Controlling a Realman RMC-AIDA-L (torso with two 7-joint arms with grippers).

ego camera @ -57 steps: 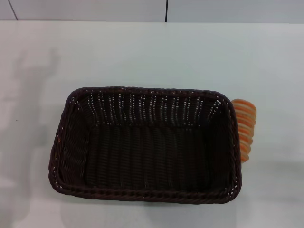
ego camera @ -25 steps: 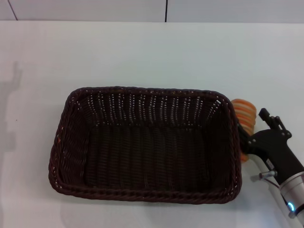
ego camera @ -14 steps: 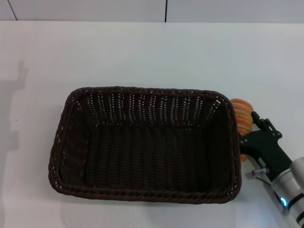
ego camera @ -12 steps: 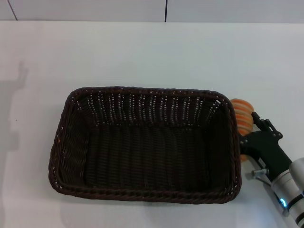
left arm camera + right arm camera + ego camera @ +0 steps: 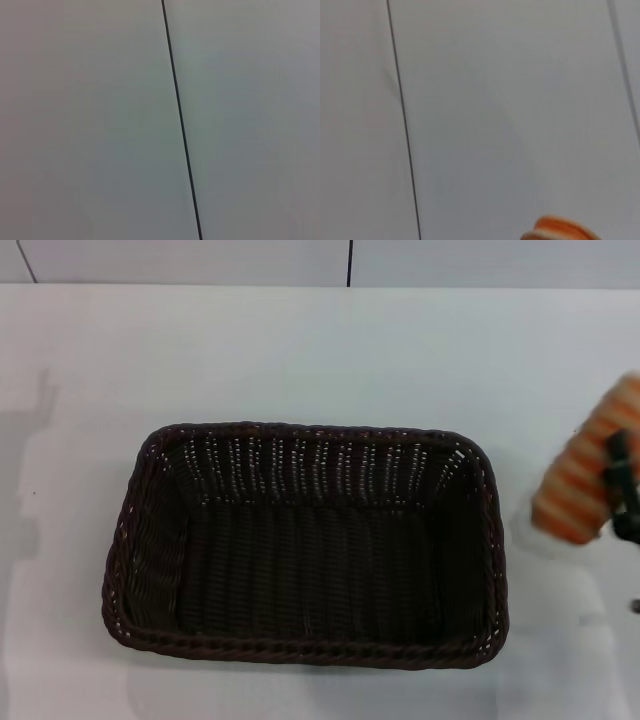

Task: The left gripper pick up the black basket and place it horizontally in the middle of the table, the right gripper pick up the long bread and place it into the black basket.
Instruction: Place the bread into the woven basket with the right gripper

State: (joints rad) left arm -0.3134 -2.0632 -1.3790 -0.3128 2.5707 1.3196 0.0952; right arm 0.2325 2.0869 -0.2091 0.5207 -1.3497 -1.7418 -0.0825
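— What are the jaws doing?
— The right gripper, just showing at the head view's right edge, is clamped on the long bread and holds it tilted, up off the table (blurred, so the exact grip is hard to read).
— Where is the loaf relative to the basket?
— To the right of the black basket, apart from its rim. The basket sits lengthwise across the middle of the table.
— And the left gripper?
— Out of sight; its wrist camera shows only a pale surface with a dark seam.
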